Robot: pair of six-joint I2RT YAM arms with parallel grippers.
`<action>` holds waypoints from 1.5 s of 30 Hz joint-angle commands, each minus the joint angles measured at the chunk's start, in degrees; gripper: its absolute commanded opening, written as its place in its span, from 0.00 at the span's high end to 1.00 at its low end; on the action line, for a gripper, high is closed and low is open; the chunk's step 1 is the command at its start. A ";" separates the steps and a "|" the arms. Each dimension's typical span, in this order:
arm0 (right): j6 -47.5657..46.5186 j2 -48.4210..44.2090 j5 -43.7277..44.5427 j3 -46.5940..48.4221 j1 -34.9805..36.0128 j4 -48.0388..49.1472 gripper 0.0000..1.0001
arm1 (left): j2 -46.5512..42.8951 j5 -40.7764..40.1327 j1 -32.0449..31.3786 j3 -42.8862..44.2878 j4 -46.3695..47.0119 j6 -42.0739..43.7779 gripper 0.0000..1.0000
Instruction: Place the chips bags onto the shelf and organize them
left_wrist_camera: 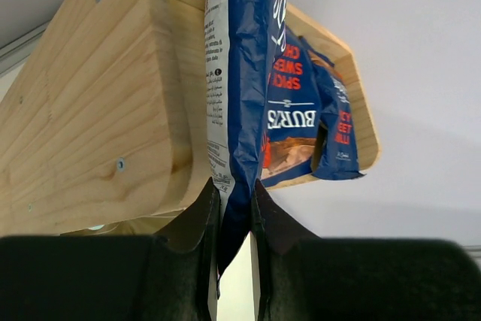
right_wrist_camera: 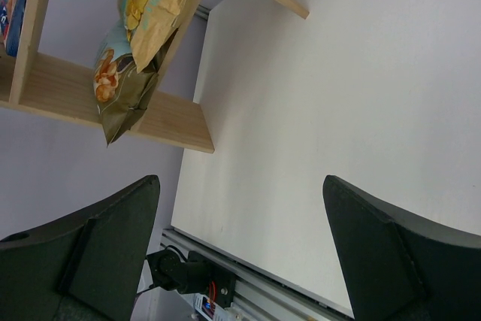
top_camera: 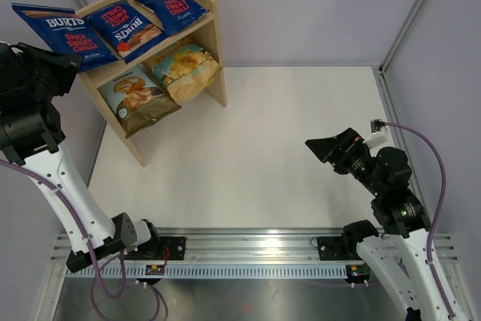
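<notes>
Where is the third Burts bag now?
The third Burts bag is at far left in the top view, pinched by the left end effector, at the shelf's left end.

shelf: bare light wood | chips bags: glossy film | table: matt white

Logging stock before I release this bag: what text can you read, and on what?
"BURTS SPICY SWEET CHILLI": held blue bag, in the left gripper.
"BURTS SPICY SWEET CHILLI": middle blue bag, top of the shelf.
"BURTS SPICY SWEET CHILLI": right blue bag, same level.
Unreadable: held bag's fine print, pale bag, tan bag.
</notes>
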 commanded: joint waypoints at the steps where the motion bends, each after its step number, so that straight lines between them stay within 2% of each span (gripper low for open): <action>1: -0.22 -0.48 1.10 -0.13 -0.01 1.61 0.02 | 0.84 -0.77 0.24 2.46 -0.59 2.24 1.00; 7: 0.49 -0.74 0.66 -0.66 -0.10 2.13 0.02 | 3.03 0.72 0.33 3.25 -0.59 1.28 1.00; 9: 0.40 -0.74 0.75 -0.66 -0.10 2.05 0.02 | 3.82 0.99 0.33 3.25 -0.68 0.84 0.96; 18: 0.75 -0.92 0.75 -1.45 -0.01 2.49 0.02 | 4.35 3.80 0.24 -2.54 2.92 -2.23 0.94; 24: 0.57 -0.92 0.75 -1.36 -0.10 2.49 0.02 | 5.06 4.77 0.24 -2.55 3.72 -2.94 0.92; 27: 0.84 -0.83 0.66 -1.62 -0.10 2.66 0.02 | 5.32 5.47 0.24 -2.47 3.81 -2.85 0.82; 28: 0.84 -0.74 0.66 -1.63 -0.01 2.57 0.02 | 5.14 4.69 0.24 -2.12 3.54 -2.68 0.73; 31: 0.84 -0.83 0.57 -1.63 -0.01 2.57 0.02 | 5.32 4.25 0.24 -0.89 2.67 -1.54 0.64; 35: 0.49 -1.00 0.66 -1.19 -0.10 1.87 0.02 | 8.83 4.68 0.24 7.00 -1.81 1.54 0.50; 36: 0.31 -1.18 0.84 -1.19 -0.01 1.78 0.02 | 9.97 4.51 0.24 8.07 -2.60 2.93 0.43; 39: 0.14 -1.01 0.75 -1.01 -0.01 1.43 0.02 | 9.19 2.40 0.24 8.70 -3.49 5.05 0.34; 45: -0.74 -0.83 0.75 -0.57 -0.10 0.73 0.02 | 9.27 -0.58 0.15 10.01 -4.72 8.56 0.31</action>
